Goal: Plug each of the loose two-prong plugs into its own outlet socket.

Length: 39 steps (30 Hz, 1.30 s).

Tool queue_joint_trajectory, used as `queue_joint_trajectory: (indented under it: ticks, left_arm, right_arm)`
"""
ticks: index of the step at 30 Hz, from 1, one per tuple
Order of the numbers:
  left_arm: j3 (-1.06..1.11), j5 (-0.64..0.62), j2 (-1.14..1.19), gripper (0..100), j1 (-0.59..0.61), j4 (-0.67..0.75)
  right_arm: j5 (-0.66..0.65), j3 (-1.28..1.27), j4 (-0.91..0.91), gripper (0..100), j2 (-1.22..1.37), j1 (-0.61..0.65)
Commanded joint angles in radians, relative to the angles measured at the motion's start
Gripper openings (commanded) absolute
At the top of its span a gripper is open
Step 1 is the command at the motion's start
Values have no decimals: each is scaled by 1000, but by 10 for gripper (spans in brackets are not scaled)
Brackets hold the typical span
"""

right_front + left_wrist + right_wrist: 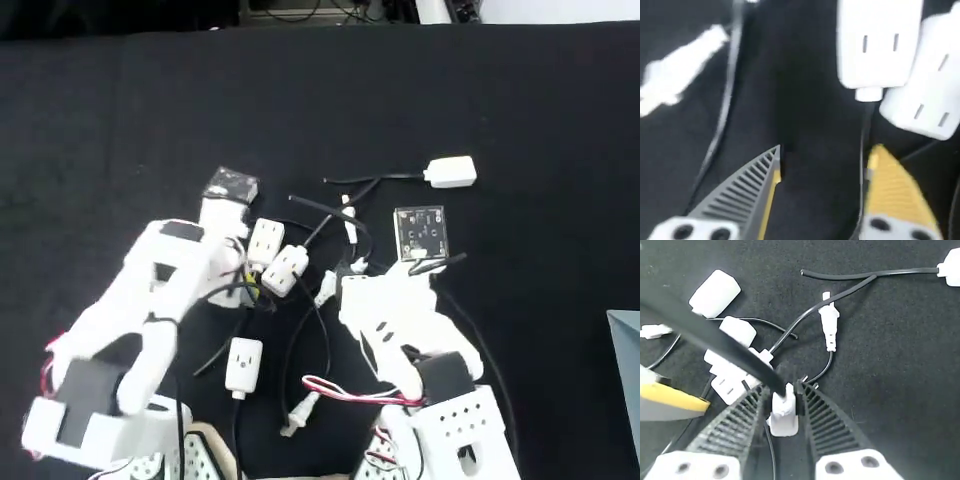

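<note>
Black cloth table (pixel 520 90). My right hand (pixel 788 392) is clamped on a white plug (pixel 784 422), near a socket (pixel 727 377). My left hand (pixel 822 165) hangs open by another socket's cord (pixel 863 140), slots above it empty. A loose plug (pixel 300 408) lies apart. Nothing's plugged in yet, I judge. It's all still to do.

The left arm (pixel 140 310) and right arm (pixel 405 320) have white shells, black motors, red-white wires and ribbed grey fingers (pixel 827 420), with one yellow on the left end effector (pixel 822 155).
</note>
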<state>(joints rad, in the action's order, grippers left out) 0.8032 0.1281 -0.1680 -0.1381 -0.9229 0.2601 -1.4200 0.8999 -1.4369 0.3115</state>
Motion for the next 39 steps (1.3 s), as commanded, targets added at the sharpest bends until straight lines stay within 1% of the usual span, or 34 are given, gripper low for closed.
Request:
queue_joint_trajectory:
  ticks: [1,3,4,5,7,9,11,15,19,28,31,33,35,36,39]
  left_arm:
    - [-36,0,92,125,-102,74]
    - [-38,15,117,47,-125,75]
    - [-39,44,118,20,-128,74]
    - [-35,71,115,33,-128,66]
    - [-39,104,112,25,-114,34]
    - [-42,127,109,29,-79,9]
    - [-42,176,100,29,-36,-15]
    - [-28,351,69,29,45,-78]
    - [25,549,-6,29,127,-97]
    - [226,836,-315,29,302,-97]
    - [245,875,-420,33,372,-91]
    - [248,873,-485,37,392,-91]
    - [255,865,-543,77,395,-97]
    - [272,841,-572,110,395,-94]
    - [328,709,-671,216,390,-89]
  right_arm:
    - [12,2,-8,11,-7,-18]
    - [12,2,-8,11,-7,-18]
    - [12,2,-8,11,-7,-18]
    - [12,2,-8,11,-7,-18]
    - [12,2,-8,11,-7,-18]
    - [12,2,-8,11,-7,-18]
    - [12,1,-8,11,-7,-18]
    - [12,-7,-8,11,-7,-18]
    - [12,-7,-8,11,-7,-18]
    - [12,-7,-8,11,-7,-14]
    - [12,-7,-8,11,-7,-14]
    - [12,-7,-8,11,-7,-14]
    - [12,-7,-12,11,-7,-14]
    - [12,-10,-26,11,-7,-14]
    - [9,-62,-103,11,-7,-14]
